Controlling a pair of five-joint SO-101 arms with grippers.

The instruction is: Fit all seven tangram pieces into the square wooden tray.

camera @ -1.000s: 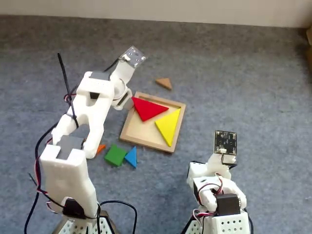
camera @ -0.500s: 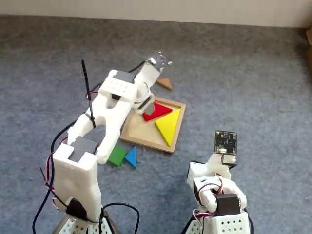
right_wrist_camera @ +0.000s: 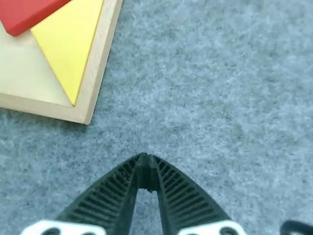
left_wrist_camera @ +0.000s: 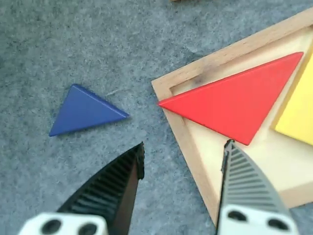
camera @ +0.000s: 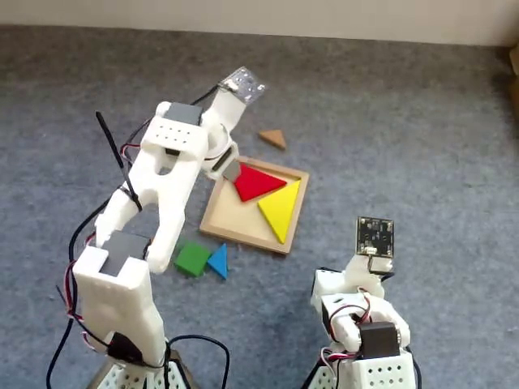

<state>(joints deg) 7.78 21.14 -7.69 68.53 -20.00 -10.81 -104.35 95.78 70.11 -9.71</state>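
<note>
As I looked down from the high camera, the square wooden tray (camera: 237, 220) lay in the middle of the frame on fuzzy grey carpet (camera: 422, 113). A flat red triangle (camera: 258, 182) and a flat yellow triangle (camera: 281, 208) lay inside it, side by side, with smooth bare wood showing at its lower left. A pale brown triangle (camera: 273, 138) sat on the carpet just above the tray. A green square (camera: 192, 258) and a small light blue triangle (camera: 217, 261) sat just beside each other, to the lower left of the tray. In the left wrist camera, a dark blue triangle (left_wrist_camera: 83, 110) lay on the carpet near the tray's corner. The left gripper (left_wrist_camera: 184, 144) was spread wide and held nothing, with one ridged finger over the carpet and one over the tray. The right gripper (right_wrist_camera: 144, 157) was pinched together on nothing, over carpet near the tray's edge.
</note>
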